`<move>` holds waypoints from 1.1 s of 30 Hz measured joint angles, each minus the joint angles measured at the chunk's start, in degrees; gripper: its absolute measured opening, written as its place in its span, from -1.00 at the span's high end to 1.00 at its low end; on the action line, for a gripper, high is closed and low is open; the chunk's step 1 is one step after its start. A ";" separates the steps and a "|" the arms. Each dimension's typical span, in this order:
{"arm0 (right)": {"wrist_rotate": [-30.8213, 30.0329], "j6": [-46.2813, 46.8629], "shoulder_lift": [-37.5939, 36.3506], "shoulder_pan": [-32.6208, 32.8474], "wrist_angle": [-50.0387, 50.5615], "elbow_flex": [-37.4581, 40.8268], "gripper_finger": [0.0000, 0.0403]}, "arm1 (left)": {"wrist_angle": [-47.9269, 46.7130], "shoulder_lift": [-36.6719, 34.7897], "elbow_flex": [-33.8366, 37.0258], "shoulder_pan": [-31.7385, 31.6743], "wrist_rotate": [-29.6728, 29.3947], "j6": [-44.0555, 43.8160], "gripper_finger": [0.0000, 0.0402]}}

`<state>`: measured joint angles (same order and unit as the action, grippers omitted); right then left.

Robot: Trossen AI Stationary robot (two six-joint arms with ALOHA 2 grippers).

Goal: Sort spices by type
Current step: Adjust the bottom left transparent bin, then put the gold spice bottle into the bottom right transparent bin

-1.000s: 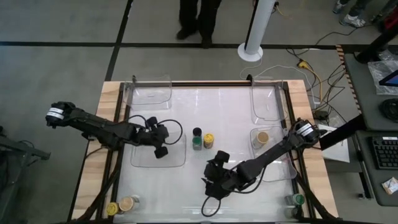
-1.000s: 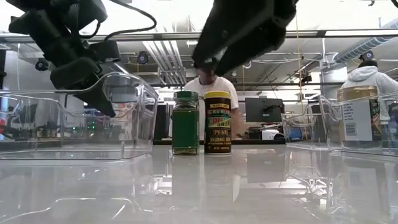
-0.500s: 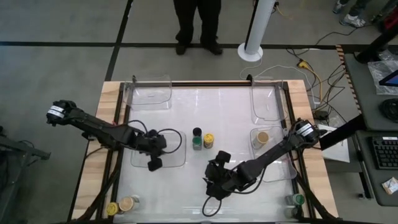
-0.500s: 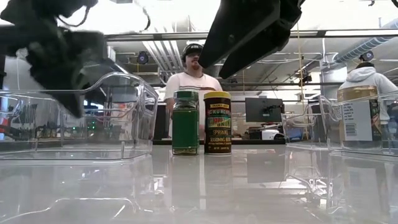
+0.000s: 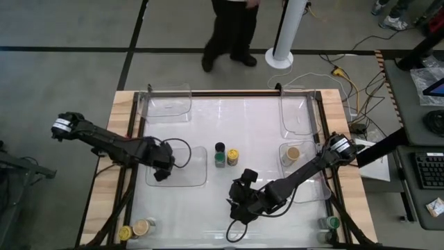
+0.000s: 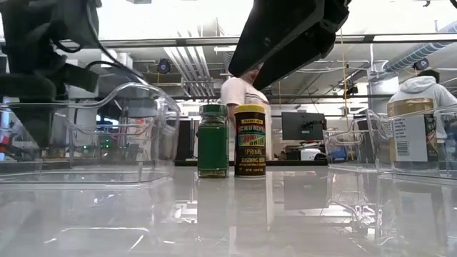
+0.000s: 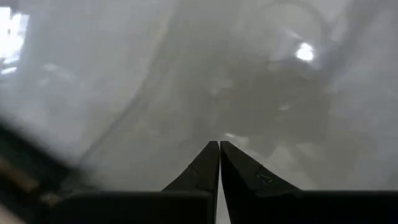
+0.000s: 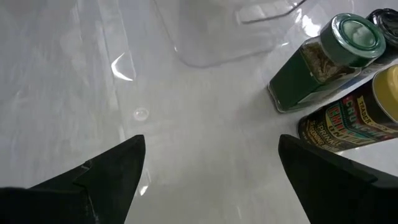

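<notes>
Three spice jars stand together mid-table: a green-lidded one (image 5: pixel 220 160) (image 6: pixel 213 140) (image 8: pixel 323 62), a yellow-lidded one (image 5: pixel 233 156) (image 6: pixel 249 140) (image 8: pixel 354 118) and a black-lidded one (image 5: pixel 220 147). A tan-lidded jar (image 5: pixel 293 153) stands in the right clear tray. My left gripper (image 5: pixel 161 173) (image 7: pixel 219 146) is shut and hovers over the left clear tray (image 5: pixel 187 170). My right gripper (image 5: pixel 237 193) (image 8: pixel 211 149) is open, above the table on the near side of the three jars, and holds nothing.
Two more clear trays (image 5: pixel 170 103) (image 5: pixel 298 111) sit at the far edge. Jars stand at the near left corner (image 5: pixel 125 232) (image 5: pixel 142 226) and the near right corner (image 5: pixel 333 223). Bare white table lies between the trays. A person stands beyond the far edge (image 5: pixel 232 28).
My left gripper has drawn back over the left tray toward the table's left edge, away from the three jars, turning as it went. The person beyond the table has shifted. The jars and my right arm have kept still.
</notes>
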<state>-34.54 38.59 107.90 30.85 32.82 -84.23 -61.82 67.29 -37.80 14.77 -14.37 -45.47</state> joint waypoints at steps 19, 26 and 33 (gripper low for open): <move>-0.04 -6.39 0.00 0.98 0.09 0.00 -0.78 | 1.47 0.34 -24.59 8.97 3.66 0.41 1.00; -0.09 -11.29 0.00 3.13 0.49 0.70 -0.78 | 8.23 4.29 -33.60 23.46 9.16 -17.49 0.94; -0.20 -15.19 0.00 4.76 -0.01 0.83 -0.78 | 3.38 13.07 -38.71 32.68 10.66 -38.91 0.61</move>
<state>-34.75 23.39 107.90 35.61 32.80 -83.40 -58.45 80.36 -76.52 47.45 -3.71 -84.38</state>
